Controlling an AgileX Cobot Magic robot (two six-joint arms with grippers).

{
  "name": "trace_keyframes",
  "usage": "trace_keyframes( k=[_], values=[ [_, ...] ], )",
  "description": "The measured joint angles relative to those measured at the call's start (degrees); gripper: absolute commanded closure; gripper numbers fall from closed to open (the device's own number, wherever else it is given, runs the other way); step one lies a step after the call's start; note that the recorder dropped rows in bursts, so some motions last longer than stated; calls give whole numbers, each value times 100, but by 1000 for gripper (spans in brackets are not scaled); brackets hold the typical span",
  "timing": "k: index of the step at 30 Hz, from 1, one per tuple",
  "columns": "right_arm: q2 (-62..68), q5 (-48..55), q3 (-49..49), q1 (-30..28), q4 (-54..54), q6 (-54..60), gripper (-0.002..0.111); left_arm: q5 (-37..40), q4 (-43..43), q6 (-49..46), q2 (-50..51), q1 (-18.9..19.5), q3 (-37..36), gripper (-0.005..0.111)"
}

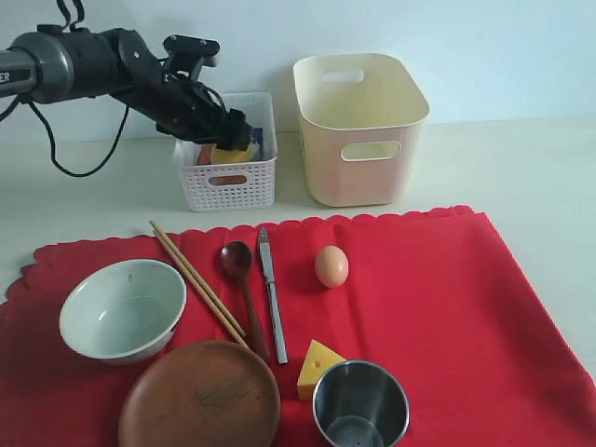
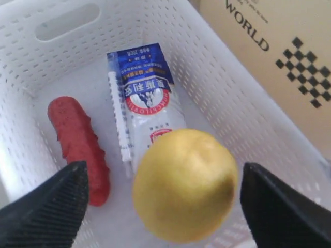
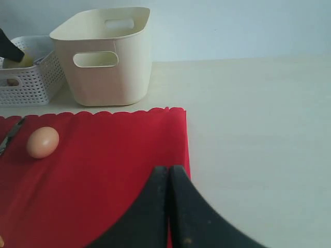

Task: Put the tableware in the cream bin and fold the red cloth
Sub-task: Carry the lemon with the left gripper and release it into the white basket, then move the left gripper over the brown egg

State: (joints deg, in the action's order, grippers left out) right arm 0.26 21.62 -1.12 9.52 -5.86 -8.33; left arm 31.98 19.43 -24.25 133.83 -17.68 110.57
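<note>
Red cloth (image 1: 447, 307) with a scalloped edge lies flat and unfolded on the table, and all your tableware sits on it. On the cloth's left part you have the bowl (image 1: 123, 307). The wooden plate (image 1: 199, 396) is at the cloth's near edge, just beside the bowl. The chopsticks (image 1: 197, 282) run slantwise from the cloth's far left down to the plate's rim. The spoon (image 1: 244, 284) and knife (image 1: 271, 293) lie side by side towards the cloth's middle. The steel cup (image 1: 360, 403) stands upright at the cloth's near edge. An egg (image 1: 331, 265) rests near the cloth's centre, and a cheese wedge (image 1: 318, 368) sits between plate and cup.

Just past the cloth's far edge stands the cream bin (image 1: 358, 140); none of the tableware shows in it. The white basket (image 1: 228, 182) is also beyond that edge.

Your left gripper (image 1: 233, 138) hangs over the basket. Its fingers (image 2: 51, 206) are spread on either side of a lemon (image 2: 185, 185), with a gap on each side. Under it in the basket lie a red ridged toy (image 2: 78, 150) and a blue-and-white packet (image 2: 147, 103).

Your right gripper (image 3: 168, 170) hovers at the cloth's right edge, its fingers pressed together on nothing.
</note>
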Motion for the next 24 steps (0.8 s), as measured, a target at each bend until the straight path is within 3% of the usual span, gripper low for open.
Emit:
trace_keyframes(
  k=[8,13,24],
  values=[
    [0,0,0,0,0,0,108,1450,-94,-36,-698,0,0,33],
    [0,0,0,0,0,0,108,2260,139,-591,-1096,-34,-214,33],
    [0,0,0,0,0,0,108,2710,1024,-1717,-1674,-701,-1306,33]
  ],
)
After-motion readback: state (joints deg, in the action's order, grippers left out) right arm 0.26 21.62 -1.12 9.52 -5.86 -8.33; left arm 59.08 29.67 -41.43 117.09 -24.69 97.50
